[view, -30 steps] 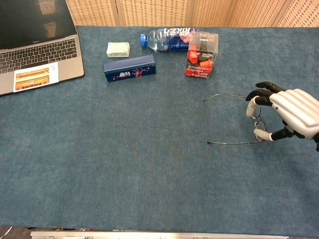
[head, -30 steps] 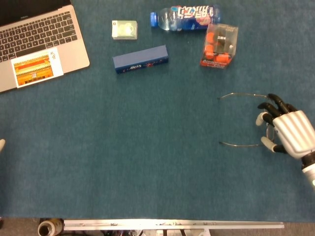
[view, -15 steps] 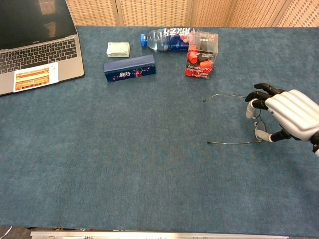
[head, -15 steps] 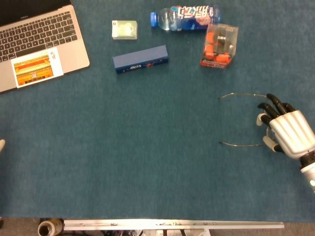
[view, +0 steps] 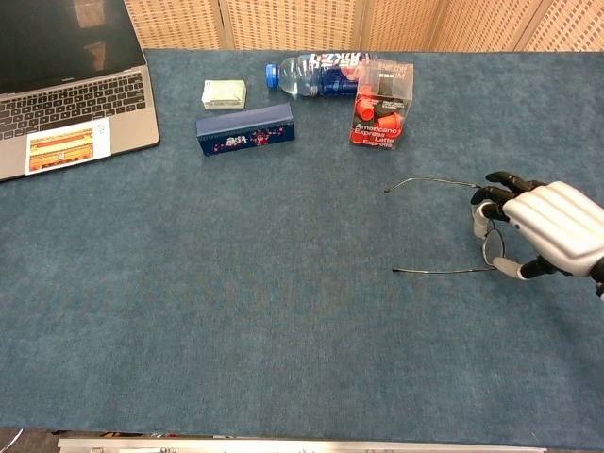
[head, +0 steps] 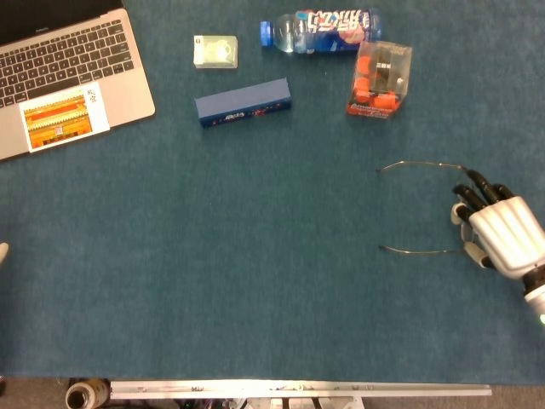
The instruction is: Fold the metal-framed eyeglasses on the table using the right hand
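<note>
In the head view my right robot hand (head: 502,234) has slid back toward the right edge over the last second — its dark fingertips (head: 473,194) now sit at the lens end of the eyeglasses (head: 423,207) rather than over it. The glasses lie on the blue table (head: 255,281), right of centre, both temples open and pointing left. In the chest view the same hand (view: 547,226) hovers at the front frame, fingers curled loosely around one lens ring; whether they actually pinch the metal I cannot tell. The temples look unmoved, so no fold has begun — I judge this a repositioning before pushing one arm inward. My left hand is out of view but for a fingertip at the left edge of the head view.
</note>
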You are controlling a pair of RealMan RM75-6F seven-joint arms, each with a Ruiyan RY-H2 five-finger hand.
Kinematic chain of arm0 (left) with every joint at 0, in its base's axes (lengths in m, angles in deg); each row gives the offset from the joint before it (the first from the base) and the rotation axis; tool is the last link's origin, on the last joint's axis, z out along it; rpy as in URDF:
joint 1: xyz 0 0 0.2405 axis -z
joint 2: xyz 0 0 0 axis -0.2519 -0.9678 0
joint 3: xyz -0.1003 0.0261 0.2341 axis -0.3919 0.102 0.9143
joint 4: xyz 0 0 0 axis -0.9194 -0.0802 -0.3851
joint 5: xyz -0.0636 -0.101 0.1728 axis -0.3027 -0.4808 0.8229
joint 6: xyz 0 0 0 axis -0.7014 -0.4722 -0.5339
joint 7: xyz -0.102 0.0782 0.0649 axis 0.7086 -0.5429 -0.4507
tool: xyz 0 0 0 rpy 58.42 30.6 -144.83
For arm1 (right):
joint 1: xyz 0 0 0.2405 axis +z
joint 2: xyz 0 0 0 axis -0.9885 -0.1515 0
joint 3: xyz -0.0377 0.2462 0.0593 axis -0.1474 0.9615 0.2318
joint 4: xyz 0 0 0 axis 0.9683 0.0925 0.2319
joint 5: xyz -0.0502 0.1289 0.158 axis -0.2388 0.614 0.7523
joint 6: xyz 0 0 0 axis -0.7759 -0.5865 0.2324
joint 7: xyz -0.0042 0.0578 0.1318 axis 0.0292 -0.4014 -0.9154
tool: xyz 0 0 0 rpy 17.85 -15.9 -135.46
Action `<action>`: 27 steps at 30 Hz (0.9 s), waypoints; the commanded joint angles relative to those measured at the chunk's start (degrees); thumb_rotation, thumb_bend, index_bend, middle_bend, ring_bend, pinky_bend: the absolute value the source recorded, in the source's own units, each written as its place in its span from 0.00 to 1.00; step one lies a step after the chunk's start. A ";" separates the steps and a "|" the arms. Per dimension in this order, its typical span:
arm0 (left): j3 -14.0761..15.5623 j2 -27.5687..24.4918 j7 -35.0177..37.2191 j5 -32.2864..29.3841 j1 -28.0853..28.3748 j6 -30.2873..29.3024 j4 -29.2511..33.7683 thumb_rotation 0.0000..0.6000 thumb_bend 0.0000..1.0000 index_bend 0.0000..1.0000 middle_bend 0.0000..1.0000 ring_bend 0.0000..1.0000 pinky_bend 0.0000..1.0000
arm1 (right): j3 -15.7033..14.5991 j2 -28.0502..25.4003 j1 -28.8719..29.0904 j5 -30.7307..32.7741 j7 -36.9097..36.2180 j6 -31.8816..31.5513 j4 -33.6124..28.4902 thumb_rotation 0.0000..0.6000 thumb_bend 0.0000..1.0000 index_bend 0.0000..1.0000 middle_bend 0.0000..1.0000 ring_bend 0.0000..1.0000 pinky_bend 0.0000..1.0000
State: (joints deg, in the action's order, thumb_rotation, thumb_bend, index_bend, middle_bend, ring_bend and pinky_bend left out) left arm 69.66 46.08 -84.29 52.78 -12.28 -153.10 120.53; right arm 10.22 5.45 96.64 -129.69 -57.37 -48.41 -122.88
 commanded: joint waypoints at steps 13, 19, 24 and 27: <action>0.07 0.39 0.44 0.01 -0.12 0.12 -0.55 1.00 0.16 0.49 0.36 0.24 0.51 | -0.11 -0.72 -0.68 1.49 1.25 -0.18 0.31 1.00 0.20 0.46 0.25 0.09 0.29; 0.03 0.43 0.32 -0.07 -0.07 0.27 -0.55 1.00 0.16 0.49 0.36 0.24 0.51 | 0.05 -0.82 -0.83 1.48 0.49 -0.65 0.22 1.00 0.20 0.45 0.25 0.09 0.29; 0.01 0.43 0.28 -0.23 -0.04 0.48 -0.54 1.00 0.16 0.49 0.36 0.24 0.51 | -0.66 -1.69 -0.54 -0.35 -1.46 -0.89 -0.68 1.00 0.20 0.45 0.25 0.09 0.29; 0.00 0.48 0.33 -0.23 0.01 0.60 -0.60 1.00 0.16 0.49 0.36 0.24 0.51 | -1.16 -2.55 -0.42 -1.18 -2.15 -0.85 -1.57 1.00 0.20 0.45 0.25 0.09 0.29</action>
State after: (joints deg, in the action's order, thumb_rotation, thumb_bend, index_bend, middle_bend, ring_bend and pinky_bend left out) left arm 69.66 46.55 -83.96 52.55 -12.28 -152.51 119.93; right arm 9.25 3.13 96.15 -130.63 -59.34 -49.25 -124.19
